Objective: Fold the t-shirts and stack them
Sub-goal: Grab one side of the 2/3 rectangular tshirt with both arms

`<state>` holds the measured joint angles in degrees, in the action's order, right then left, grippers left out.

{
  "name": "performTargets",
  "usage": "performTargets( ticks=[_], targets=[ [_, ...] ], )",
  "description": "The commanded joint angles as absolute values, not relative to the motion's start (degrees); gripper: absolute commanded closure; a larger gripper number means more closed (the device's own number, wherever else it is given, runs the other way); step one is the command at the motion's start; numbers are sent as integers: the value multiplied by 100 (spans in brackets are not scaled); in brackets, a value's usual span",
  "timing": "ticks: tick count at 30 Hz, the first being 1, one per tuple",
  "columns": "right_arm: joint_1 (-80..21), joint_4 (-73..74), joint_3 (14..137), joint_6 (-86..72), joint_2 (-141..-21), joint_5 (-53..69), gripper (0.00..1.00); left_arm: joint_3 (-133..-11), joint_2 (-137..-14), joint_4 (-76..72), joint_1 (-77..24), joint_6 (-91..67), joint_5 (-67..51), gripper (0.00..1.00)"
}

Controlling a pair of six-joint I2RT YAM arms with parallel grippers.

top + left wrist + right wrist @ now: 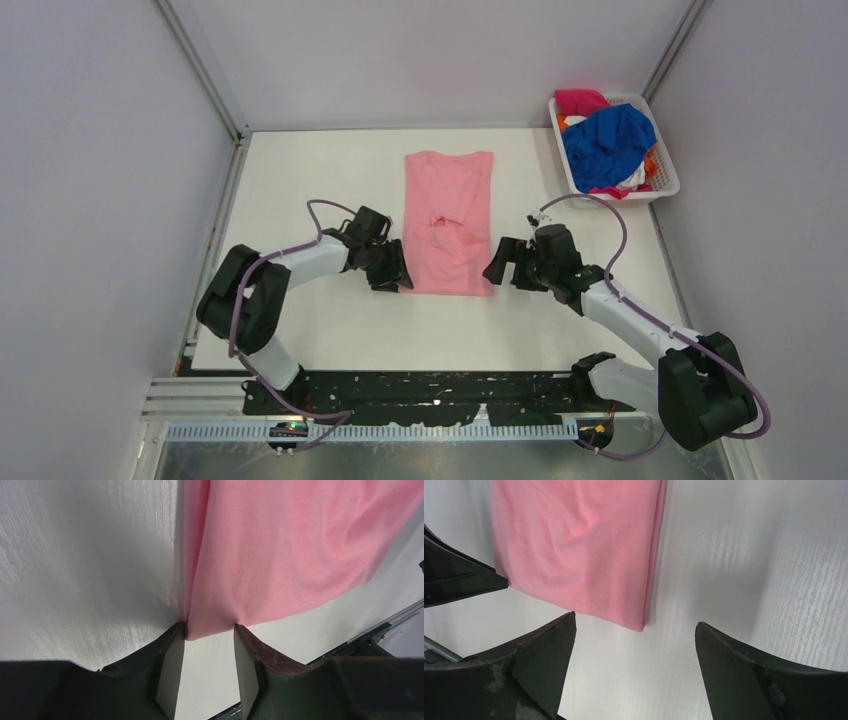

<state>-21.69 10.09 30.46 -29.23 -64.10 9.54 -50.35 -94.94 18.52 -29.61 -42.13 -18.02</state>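
- My left gripper (388, 270) rests on the white table (300, 180) at the near left corner of the pink t-shirt (450, 220). Its jaws are parted, and the wrist view shows that corner lying right at the tips, not pinched.
- The pink t-shirt is folded into a long strip at the middle of the table, rumpled around the collar.
- My right gripper (497, 262) sits just beside the shirt's near right corner, jaws spread wide and holding nothing.
- At the far right corner, the white basket (665, 190) holds the blue t-shirt (608, 145) on top of the magenta (580, 100), orange (655, 160) and white (632, 178) ones.
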Motion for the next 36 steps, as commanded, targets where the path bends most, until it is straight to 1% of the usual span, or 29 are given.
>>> performTargets(
  ticks=[1, 3, 4, 6, 7, 9, 10, 14, 17, 19, 22, 25, 26, 27, 31, 36],
  targets=[
    [-2191, 978, 3005, -2924, -6244, 1026, 4, -5010, -9606, 2081, -3042, -4235, -1341, 58],
    [-2206, 935, 2973, -2909, -6245, 1088, 3, -5026, -9648, 2087, -3057, -4245, -1262, 61],
    [-2246, 884, 2963, -2903, -6277, 1107, 3, -5042, -9681, 2087, -3057, -4257, -1253, 65],
    [-2340, 802, 2933, -2896, -6356, 1148, 0, -5098, -9752, 2060, -3056, -4278, -1250, 74],
    [-2409, 763, 2934, -2898, -6436, 1151, 0, -5123, -9787, 2057, -3060, -4284, -1249, 82],
    [-2512, 713, 2935, -2931, -6566, 1122, 5, -5165, -9836, 2076, -3057, -4301, -1256, 98],
    [-2548, 686, 2929, -2985, -6610, 1097, 10, -5173, -9848, 2073, -3058, -4299, -1257, 100],
    [-2714, 528, 2921, -3096, -6902, 983, 21, -5104, -9798, 2040, -3067, -4302, -1257, 100],
    [-2787, 382, 2919, -3135, -7180, 968, 26, -5028, -9716, 1986, -3067, -4306, -1263, 100],
    [-2810, 269, 2922, -3156, -7351, 960, 34, -4995, -9662, 1951, -3067, -4306, -1275, 100],
    [-2857, 157, 2956, -3172, -7608, 1009, 41, -4970, -9612, 1947, -3067, -4298, -1244, 100],
    [-2908, 80, 2925, -3193, -7741, 982, 54, -4950, -9589, 1941, -3067, -4304, -1240, 100],
    [-2933, 55, 2917, -3201, -7780, 965, 56, -4941, -9584, 1933, -3067, -4306, -1239, 100],
    [-2947, 50, 2900, -3208, -7797, 947, 63, -4936, -9574, 1932, -3062, -4316, -1247, 100],
    [-2997, 121, 2887, -3222, -7766, 857, 71, -4893, -9556, 1908, -3067, -4331, -1243, 100],
    [-3025, 329, 2855, -3167, -7642, 795, 93, -4670, -9357, 1886, -3088, -4342, -1236, 100]
  ],
)
